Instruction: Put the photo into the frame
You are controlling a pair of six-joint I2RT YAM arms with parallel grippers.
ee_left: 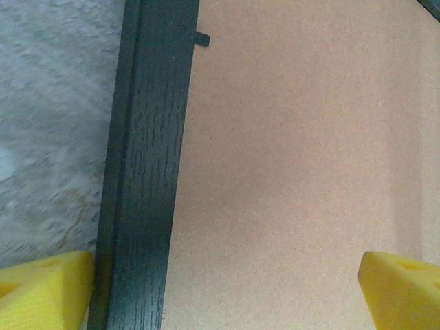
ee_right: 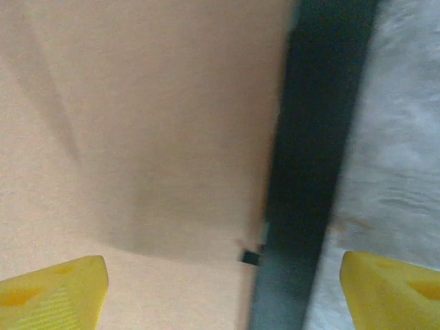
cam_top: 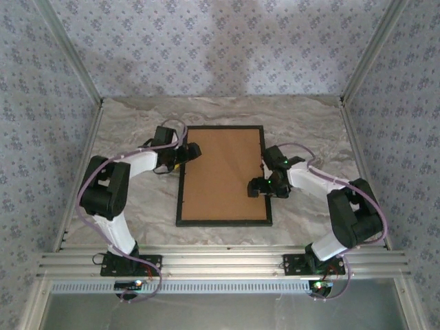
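Thin black rectangular picture frame (cam_top: 223, 222) lay flat at the centre of the grey marble-patterned table (cam_top: 309, 117), its long sides running away from the near edge. A plain brown fibreboard backing board (cam_top: 223, 172) filled its opening.

Over the frame's left long side, towards the far left corner, stood the left gripper (cam_top: 190, 152). In the left wrist view its yellow fingertips (ee_left: 45, 289) were spread wide, one on the table side of the black rail and the other over the backing board. The rail ran between them and nothing was clamped. A small black tab (ee_left: 201, 39) projected from the rail onto the board.

Over the frame's right long side, towards the near right corner, stood the right gripper (cam_top: 256, 185). Its yellow fingertips (ee_right: 51, 292) were likewise wide apart, one over the board and one over the table, straddling the rail and gripping nothing. That view was blurred. Whether any fingertip touched the surface below could not be told.
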